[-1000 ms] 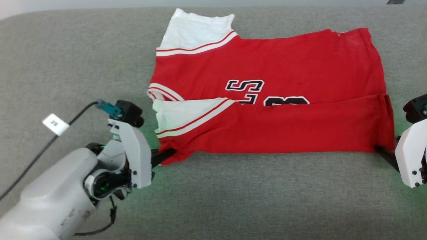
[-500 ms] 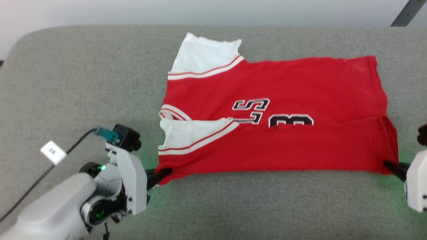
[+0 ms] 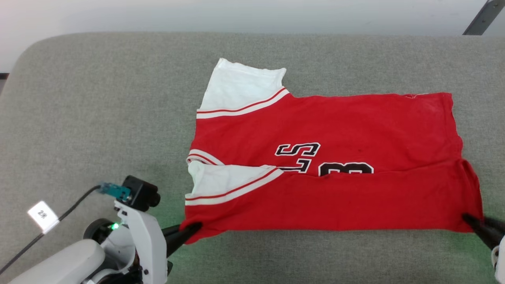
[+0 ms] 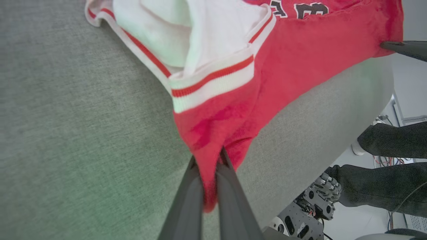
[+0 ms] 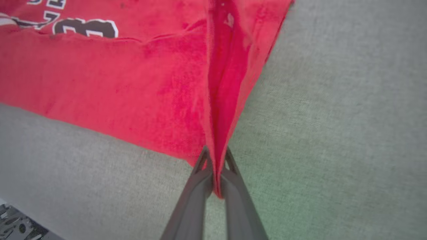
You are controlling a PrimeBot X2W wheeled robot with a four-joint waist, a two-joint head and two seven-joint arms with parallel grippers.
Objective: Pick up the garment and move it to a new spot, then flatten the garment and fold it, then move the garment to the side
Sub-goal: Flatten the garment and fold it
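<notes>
Left hand (image 3: 195,227) and right hand (image 3: 468,217) each pinch a near corner of the garment (image 3: 355,126).

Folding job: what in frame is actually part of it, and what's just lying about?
In the job:
- garment, near edge folded over
- left pincer, shut on its near-left corner
- right pincer, shut on its near-right corner
- grey padded surface under it

Lying about:
- white cable tag
- person's legs past the surface's edge
- metal strut

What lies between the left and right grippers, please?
In the head view, the folded red edge of the garment spans it, the left gripper and right gripper each pinching a corner.
</notes>
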